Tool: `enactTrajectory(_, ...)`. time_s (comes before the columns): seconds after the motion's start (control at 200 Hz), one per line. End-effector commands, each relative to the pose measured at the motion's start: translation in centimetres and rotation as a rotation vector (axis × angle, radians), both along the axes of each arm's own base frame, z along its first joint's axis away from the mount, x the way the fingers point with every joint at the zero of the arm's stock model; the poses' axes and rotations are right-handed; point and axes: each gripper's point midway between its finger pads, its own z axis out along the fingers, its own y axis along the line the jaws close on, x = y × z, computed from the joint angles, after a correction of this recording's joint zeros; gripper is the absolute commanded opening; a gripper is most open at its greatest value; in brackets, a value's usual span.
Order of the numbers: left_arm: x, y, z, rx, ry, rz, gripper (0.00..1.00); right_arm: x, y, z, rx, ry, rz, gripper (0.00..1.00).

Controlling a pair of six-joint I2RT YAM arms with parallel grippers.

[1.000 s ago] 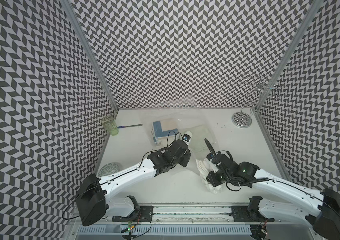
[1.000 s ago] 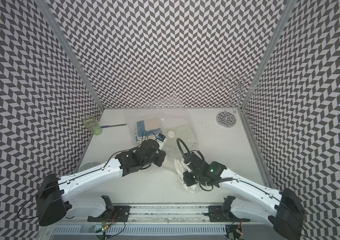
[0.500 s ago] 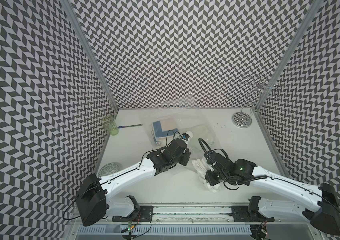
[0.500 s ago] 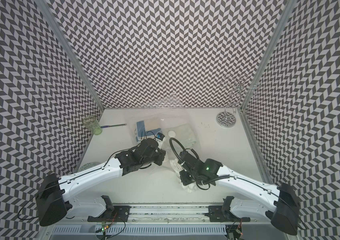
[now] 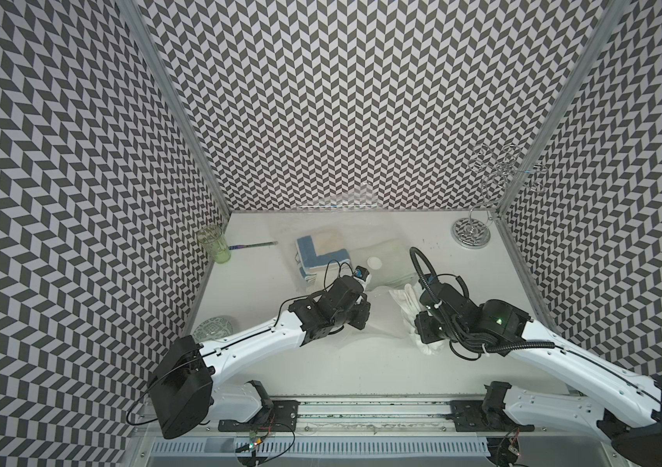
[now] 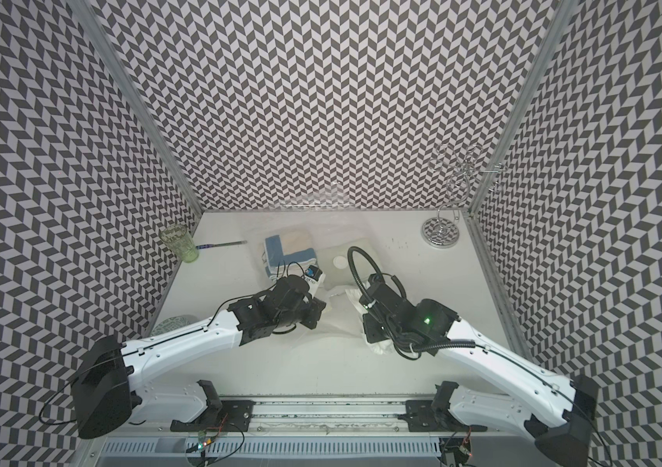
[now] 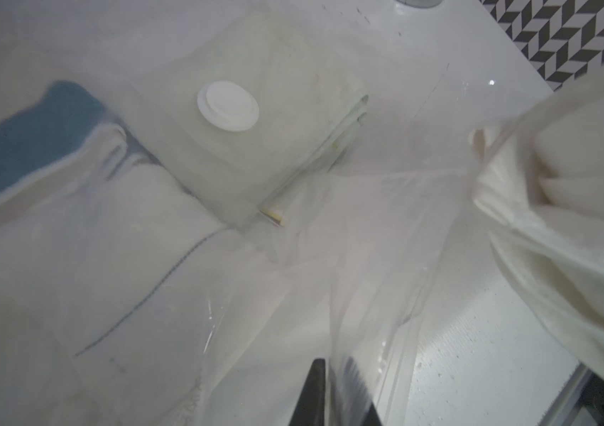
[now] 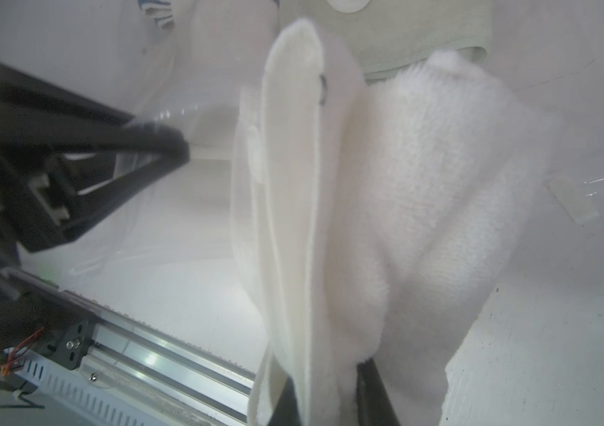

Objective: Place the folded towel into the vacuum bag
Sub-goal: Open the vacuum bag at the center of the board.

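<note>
**Fluffy white towel held at the edge of the clear bag**

We see the right pincer (image 8: 327, 396) clamped on the folded towel (image 8: 422, 184), thick nubbly white terry, right of centre and just beside the bag (image 7: 385, 221). The bag is glossy, crinkled film lying across the middle of the tabletop (image 5: 260, 291). The left pincer (image 7: 333, 385) sits at the bag's near edge by the ribbed zip strip (image 7: 392, 354); we cannot tell whether it pinches the film. Farther in lie a blue towel (image 5: 321, 250) and a green towel (image 5: 388, 250) under the round white valve (image 7: 228, 106).
</note>
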Motion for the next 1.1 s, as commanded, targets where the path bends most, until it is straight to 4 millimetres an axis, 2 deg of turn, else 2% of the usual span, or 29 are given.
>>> enactTrajectory(0.0,-0.8,-1.5,-0.5,-0.023,0.021,-0.026,0.22,1.5,-0.2,0.6,0.045,-0.050,-0.025,0.00)
enactTrajectory(0.08,-0.6,-1.9,-0.8,0.013,0.020,-0.019,0.29,1.8,0.0,0.9,0.094,-0.047,-0.024,0.00)
enactTrajectory(0.23,-0.3,-3.4,-0.1,0.048,-0.019,-0.062,0.40,2.1,-0.5,1.3,0.112,-0.058,-0.038,0.00)
enactTrajectory(0.376,-0.2,-4.9,-1.4,0.111,-0.023,-0.118,0.42,2.7,-0.9,1.7,0.127,-0.071,-0.047,0.00)
enactTrajectory(0.491,0.4,-5.3,-2.5,0.181,-0.038,-0.134,0.41,2.8,-0.9,1.3,0.128,-0.066,-0.040,0.00)
enactTrajectory(0.571,1.0,-5.4,-2.4,0.205,-0.061,-0.136,0.39,2.8,-1.0,1.0,0.126,-0.062,-0.040,0.00)
enactTrajectory(0.721,2.0,-6.1,-1.2,0.201,-0.095,-0.148,0.29,2.7,-1.1,0.7,0.119,-0.060,-0.034,0.00)
enactTrajectory(0.796,2.4,-6.5,-0.3,0.173,-0.101,-0.154,0.17,2.6,-1.2,0.1,0.107,-0.052,-0.027,0.00)
enactTrajectory(0.851,2.8,-6.8,0.7,0.129,-0.099,-0.156,0.07,2.3,-1.2,-0.6,0.090,-0.034,-0.004,0.00)
enactTrajectory(0.921,3.3,-6.8,2.4,0.062,-0.098,-0.142,0.00,1.7,-1.6,-2.2,0.043,0.016,0.004,0.00)
enactTrajectory(1.002,3.8,-6.4,4.5,-0.016,-0.099,-0.114,0.00,0.7,-2.2,-4.1,-0.008,0.059,-0.002,0.00)
enactTrajectory(1.092,3.9,-6.2,6.8,-0.073,-0.121,-0.098,0.00,-0.1,-1.5,-4.0,0.008,0.052,0.014,0.00)
